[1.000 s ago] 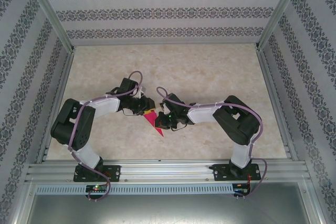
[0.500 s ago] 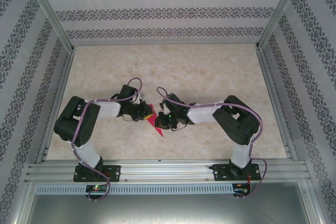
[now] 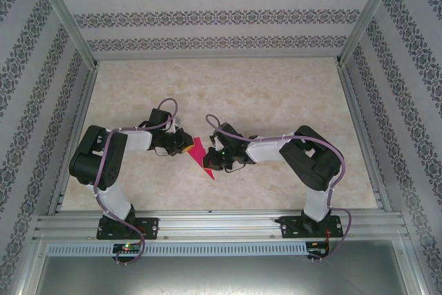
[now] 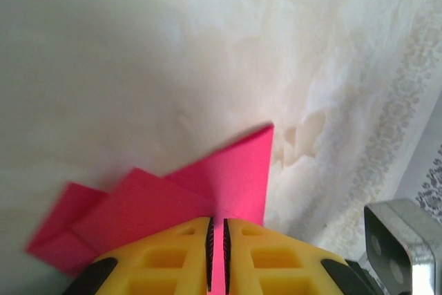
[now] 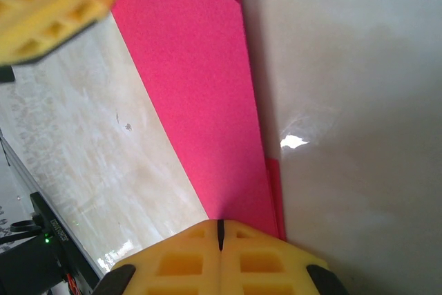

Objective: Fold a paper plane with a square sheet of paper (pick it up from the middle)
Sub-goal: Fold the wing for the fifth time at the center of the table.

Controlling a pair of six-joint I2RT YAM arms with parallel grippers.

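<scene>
Folded paper [image 3: 202,157], at the middle of the table [image 3: 276,88], is held down by right gripper [image 5: 221,233]; any opposed pull risks tearing it or dragging a fold open.

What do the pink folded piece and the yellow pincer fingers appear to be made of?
The pink sheet: thin matte paper, judging by its sharp creases and flat layered flaps.
The left pincer fingers: probably moulded plastic, slightly glossy, with recessed pockets; their dark ribbed pads look rubbery.
</scene>
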